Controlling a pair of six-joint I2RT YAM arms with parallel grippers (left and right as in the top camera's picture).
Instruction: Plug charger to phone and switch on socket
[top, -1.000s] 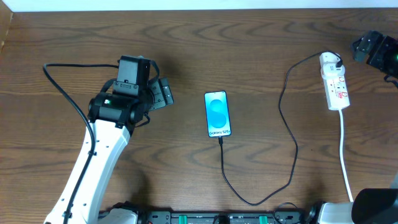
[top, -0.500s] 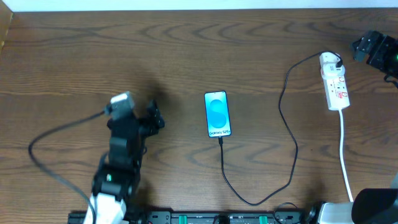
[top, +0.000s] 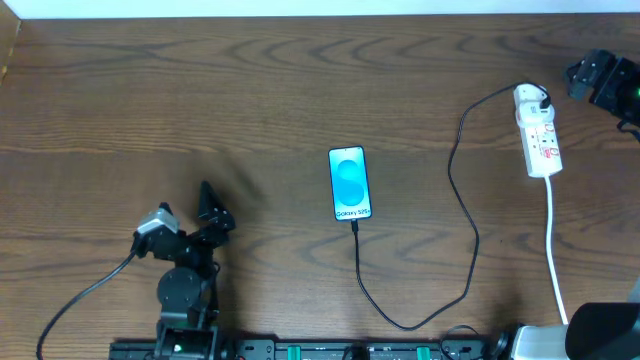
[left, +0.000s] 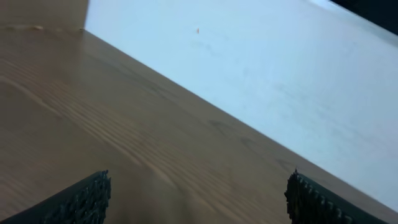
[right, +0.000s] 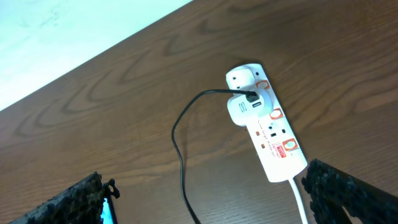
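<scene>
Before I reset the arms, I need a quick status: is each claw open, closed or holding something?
Left claw: open, holding nothing.
Right claw: open, holding nothing.

left arm (top: 183, 290): black rounded joints are seen, with a small grey-white block (top: 153, 222) and a thin black cable (top: 100, 282) attached | left fingers (left: 81, 200): black, finely ribbed pads are shown | right arm (top: 602, 76): a black housing is marked by a green light (top: 632, 93) | right fingers (right: 345, 193): black, rough-textured tips with serrated edges are shown
</scene>
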